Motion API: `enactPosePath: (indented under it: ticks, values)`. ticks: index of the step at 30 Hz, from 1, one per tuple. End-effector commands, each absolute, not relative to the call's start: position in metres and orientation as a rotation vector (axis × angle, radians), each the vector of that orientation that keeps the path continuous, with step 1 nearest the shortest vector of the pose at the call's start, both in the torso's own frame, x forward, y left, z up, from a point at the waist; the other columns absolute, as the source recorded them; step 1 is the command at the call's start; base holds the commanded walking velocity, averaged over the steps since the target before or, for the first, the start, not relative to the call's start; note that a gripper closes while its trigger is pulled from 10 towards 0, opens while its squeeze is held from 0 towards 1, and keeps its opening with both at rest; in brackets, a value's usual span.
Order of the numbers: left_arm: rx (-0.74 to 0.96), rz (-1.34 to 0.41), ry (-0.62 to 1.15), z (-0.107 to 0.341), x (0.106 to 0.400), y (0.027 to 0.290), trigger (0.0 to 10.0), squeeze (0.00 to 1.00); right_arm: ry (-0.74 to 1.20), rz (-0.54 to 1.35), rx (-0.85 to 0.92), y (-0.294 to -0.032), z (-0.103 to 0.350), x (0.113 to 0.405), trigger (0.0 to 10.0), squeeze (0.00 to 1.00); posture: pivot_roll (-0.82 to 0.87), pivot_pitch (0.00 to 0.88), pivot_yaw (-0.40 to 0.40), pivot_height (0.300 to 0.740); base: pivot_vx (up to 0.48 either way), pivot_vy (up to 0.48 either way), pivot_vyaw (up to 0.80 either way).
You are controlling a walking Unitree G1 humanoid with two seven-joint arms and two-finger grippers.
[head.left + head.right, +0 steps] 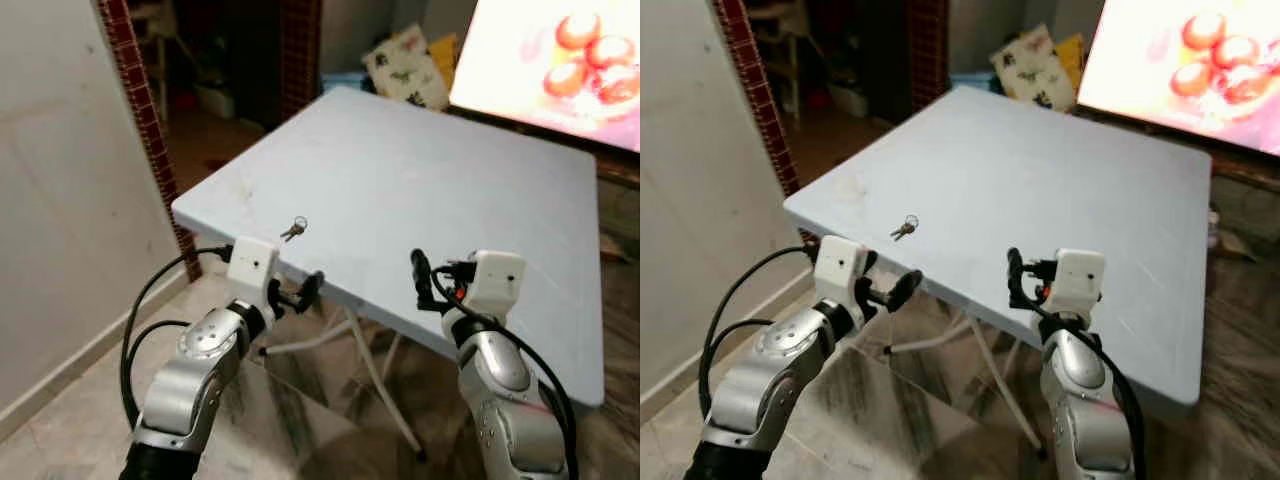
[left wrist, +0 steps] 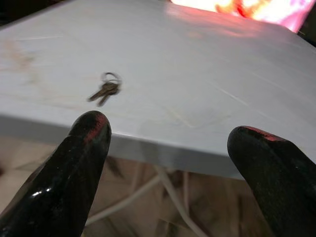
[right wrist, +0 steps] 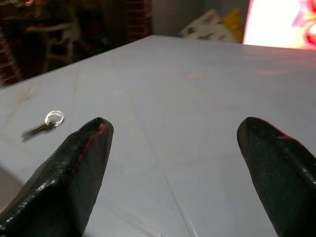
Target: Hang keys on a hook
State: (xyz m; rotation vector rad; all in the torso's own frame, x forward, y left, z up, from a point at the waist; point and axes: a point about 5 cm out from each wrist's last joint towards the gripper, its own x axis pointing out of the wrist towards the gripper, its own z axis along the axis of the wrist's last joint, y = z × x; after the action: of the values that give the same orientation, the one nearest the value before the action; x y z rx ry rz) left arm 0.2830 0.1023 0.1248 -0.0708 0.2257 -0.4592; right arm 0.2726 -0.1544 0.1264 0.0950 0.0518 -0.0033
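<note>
A small bunch of keys [image 1: 294,229] on a ring lies flat on the pale blue table [image 1: 450,170], near its front left edge. My left gripper [image 1: 297,290] hovers just in front of and above that edge, a short way short of the keys, open with nothing between its fingers. In the left wrist view the keys [image 2: 106,89] lie beyond the left finger [image 2: 84,148]. My right gripper [image 1: 438,278] is over the table's near edge, to the right of the keys, also open and empty. The right wrist view has the keys [image 3: 44,123] off to one side.
A white wall [image 1: 60,200] and a red brick column [image 1: 140,110] stand close on the left. A bright picture of red fruit [image 1: 560,60] leans at the table's far right. Patterned cushions [image 1: 405,65] lie behind the table. White folding legs [image 1: 370,370] cross beneath it on a marbled floor.
</note>
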Motion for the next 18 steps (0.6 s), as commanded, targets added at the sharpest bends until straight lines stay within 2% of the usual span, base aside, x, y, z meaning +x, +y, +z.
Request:
enactPosePath:
  ticks: [1, 10, 18]
  values:
    - [-0.056, -0.454, 0.232, 0.123, 0.281, 0.102, 10.0, 0.00, 0.065, -0.007, 0.098, -0.156, 0.124, 0.273, 10.0, 0.00, 0.15, 0.013, -0.054, 0.740, 0.000, 0.000, 0.00]
    - [-0.046, -0.424, 0.254, 0.113, 0.283, 0.108, 10.0, 0.00, 0.074, -0.017, 0.093, -0.162, 0.120, 0.278, 10.0, 0.00, 0.17, 0.000, -0.064, 0.740, 0.000, 0.000, 0.00]
    - [-0.044, -0.401, 0.250, 0.112, 0.293, 0.111, 10.0, 0.00, 0.074, -0.029, 0.087, -0.166, 0.116, 0.283, 10.0, 0.00, 0.21, 0.000, -0.057, 0.740, 0.000, 0.332, 0.00]
